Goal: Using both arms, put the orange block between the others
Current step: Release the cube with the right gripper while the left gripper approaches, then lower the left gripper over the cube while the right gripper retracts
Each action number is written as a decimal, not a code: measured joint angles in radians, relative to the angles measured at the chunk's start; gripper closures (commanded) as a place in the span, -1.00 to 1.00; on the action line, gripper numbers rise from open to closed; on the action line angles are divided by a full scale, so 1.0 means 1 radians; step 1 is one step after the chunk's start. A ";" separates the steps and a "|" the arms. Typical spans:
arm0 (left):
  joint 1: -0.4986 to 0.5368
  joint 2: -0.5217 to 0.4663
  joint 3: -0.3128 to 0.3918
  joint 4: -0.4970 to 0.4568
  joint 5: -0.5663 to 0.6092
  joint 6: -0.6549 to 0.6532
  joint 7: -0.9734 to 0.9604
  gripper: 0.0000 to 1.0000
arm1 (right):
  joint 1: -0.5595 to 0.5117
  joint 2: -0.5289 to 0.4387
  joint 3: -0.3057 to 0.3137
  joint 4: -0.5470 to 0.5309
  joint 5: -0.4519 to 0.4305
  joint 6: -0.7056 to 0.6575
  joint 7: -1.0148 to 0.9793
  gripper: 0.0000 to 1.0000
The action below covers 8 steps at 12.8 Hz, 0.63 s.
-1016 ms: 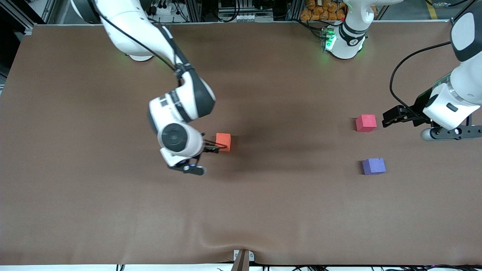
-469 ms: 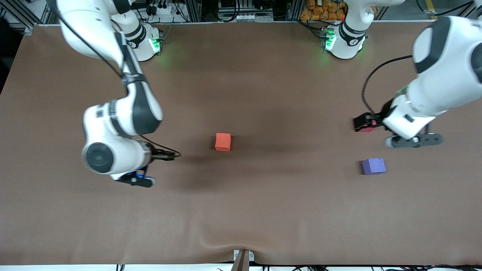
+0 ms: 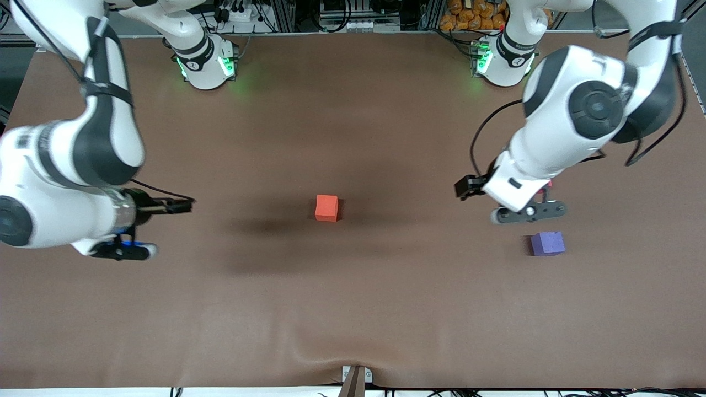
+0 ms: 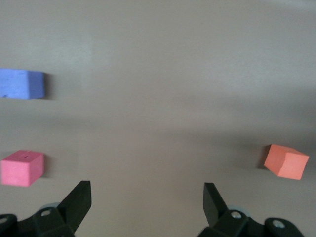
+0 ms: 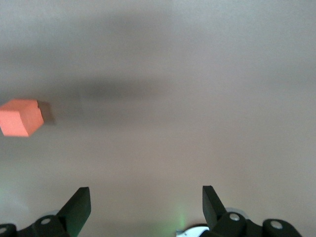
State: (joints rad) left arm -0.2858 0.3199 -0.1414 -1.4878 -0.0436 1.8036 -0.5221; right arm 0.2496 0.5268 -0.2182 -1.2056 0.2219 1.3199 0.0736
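Observation:
The orange block [image 3: 326,208] sits alone mid-table; it also shows in the left wrist view [image 4: 286,161] and the right wrist view [image 5: 22,117]. The purple cube [image 3: 547,243] lies toward the left arm's end. The pinkish-red cube [image 4: 22,168] lies beside the purple cube [image 4: 22,84], and in the front view the left arm's hand hides nearly all of it. My left gripper [image 3: 466,187] [image 4: 147,190] hangs open and empty over bare cloth between the orange block and those two cubes. My right gripper [image 3: 179,205] [image 5: 146,195] is open and empty, well off the orange block toward the right arm's end.
A brown cloth [image 3: 353,138] covers the table, with a raised wrinkle [image 3: 331,350] near the front edge above a clamp [image 3: 354,379]. The two arm bases [image 3: 204,60] [image 3: 502,55] stand along the back edge.
My right gripper has pulled away from the orange block toward the right arm's end, leaving it in place. The left arm has swung over the pinkish-red cube toward mid-table.

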 measured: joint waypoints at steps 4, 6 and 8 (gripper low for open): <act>-0.094 0.093 -0.001 0.001 0.000 0.150 -0.045 -1.00 | -0.027 -0.088 0.000 -0.104 -0.044 -0.021 -0.128 -1.00; -0.150 0.151 -0.001 0.015 0.000 0.210 -0.099 -1.00 | -0.033 -0.119 -0.001 -0.155 -0.059 -0.021 -0.175 -1.00; -0.199 0.206 -0.001 0.056 0.000 0.230 -0.133 -1.00 | -0.048 -0.155 -0.001 -0.208 -0.080 -0.021 -0.236 -1.00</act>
State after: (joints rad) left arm -0.4846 0.5260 -0.1427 -1.4319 -0.0436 2.0338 -0.6547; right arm 0.2013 0.3723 -0.2191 -1.4135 0.1416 1.2988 -0.1622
